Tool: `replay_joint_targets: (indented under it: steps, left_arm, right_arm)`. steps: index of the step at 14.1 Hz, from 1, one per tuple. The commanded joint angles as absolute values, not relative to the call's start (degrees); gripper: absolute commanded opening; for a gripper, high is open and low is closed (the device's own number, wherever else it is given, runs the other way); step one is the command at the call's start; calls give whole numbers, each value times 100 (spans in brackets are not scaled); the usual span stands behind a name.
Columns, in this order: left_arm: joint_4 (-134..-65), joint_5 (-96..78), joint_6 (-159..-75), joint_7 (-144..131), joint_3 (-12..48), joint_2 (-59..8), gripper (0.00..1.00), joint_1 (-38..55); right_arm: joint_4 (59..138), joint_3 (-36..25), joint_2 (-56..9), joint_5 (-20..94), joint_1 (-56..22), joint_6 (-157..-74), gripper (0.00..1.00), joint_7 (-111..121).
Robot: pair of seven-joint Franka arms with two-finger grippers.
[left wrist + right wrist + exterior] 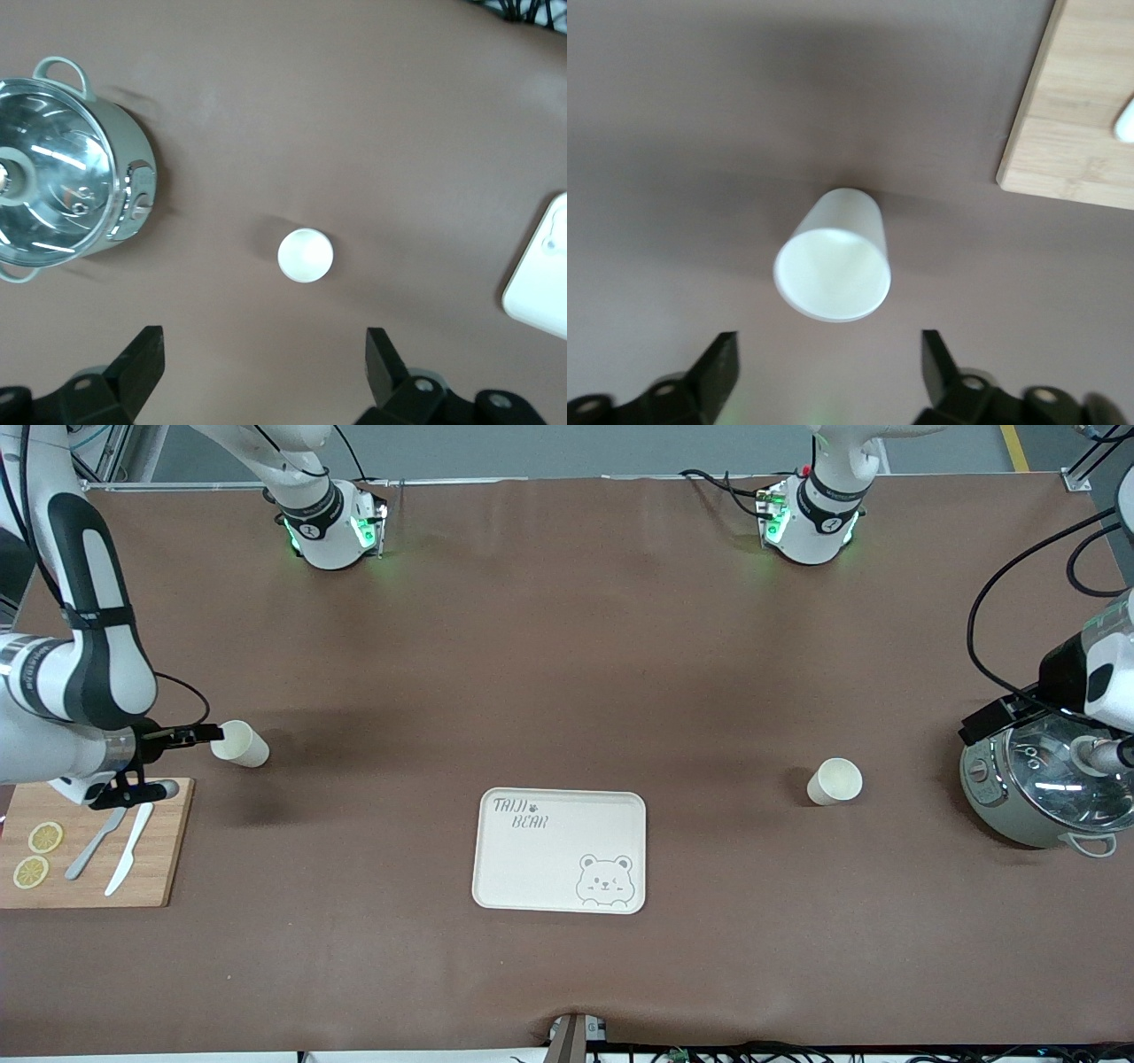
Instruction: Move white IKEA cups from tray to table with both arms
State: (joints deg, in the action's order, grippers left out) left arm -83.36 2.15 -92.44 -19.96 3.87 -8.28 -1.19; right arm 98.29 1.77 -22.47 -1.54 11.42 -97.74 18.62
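One white cup [240, 744] stands upright on the brown table toward the right arm's end. It also shows in the right wrist view [833, 266]. My right gripper [173, 762] [828, 354] is open and empty, close beside this cup, which lies just ahead of the fingers, not between them. The second white cup [834, 781] [306, 255] stands upright toward the left arm's end. My left gripper [1032, 731] [264, 354] is open and empty, high up near the pot and well apart from that cup.
A cream bear tray [532, 868] [540, 283] lies between the cups, nearer the front camera. A grey pot with a glass lid [1045, 802] [71, 173] stands under the left arm. A wooden board [168, 850] [1072, 115] with lemon slices and two knives lies under the right arm.
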Motion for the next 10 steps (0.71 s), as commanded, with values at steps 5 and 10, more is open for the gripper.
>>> replay_joint_targets:
  steps: [5, 10]
  left_arm:
    - [-9042, 194, -8859, -1011, 123, 156, 100, -88]
    - [-9755, 149, -8894, -984, -358, 886, 100, 604]
  right_arm:
    - [7694, 158, -2479, -132, 668, -8668, 100, 1863]
    - [6917, 185, -2024, 26, 318, -8254, 100, 1723]
